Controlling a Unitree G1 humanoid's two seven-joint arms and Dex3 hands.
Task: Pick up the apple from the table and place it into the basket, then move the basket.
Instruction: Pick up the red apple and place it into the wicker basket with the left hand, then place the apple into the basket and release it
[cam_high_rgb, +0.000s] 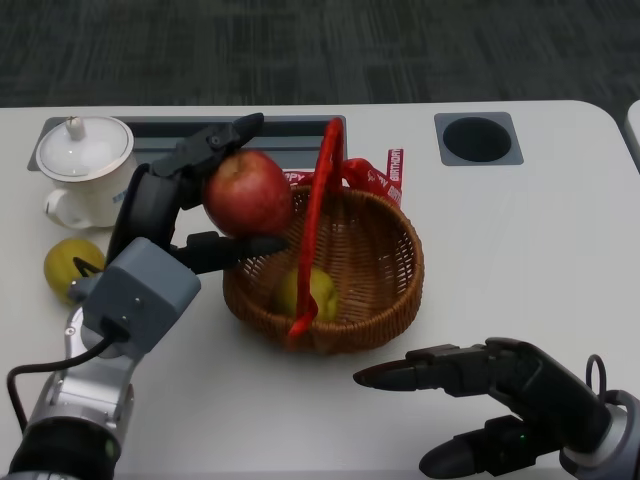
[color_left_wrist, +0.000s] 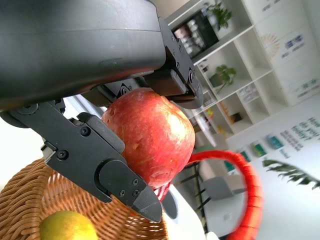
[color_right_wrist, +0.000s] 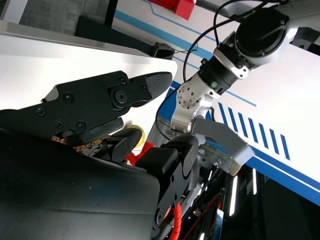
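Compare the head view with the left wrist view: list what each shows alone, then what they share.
Head view only: the right hand open near the basket, a white lidded cup, a yellow-green fruit on the table. Left wrist view only: shelves with plants in the room. Both: the left hand gripping the red apple at the wicker basket, with a yellow-green fruit inside.

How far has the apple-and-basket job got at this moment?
Done: the apple is off the table, gripped by the left hand. In hand: it is held over the basket rim, not yet inside. Left: release it, then move the basket. The right hand holds nothing.
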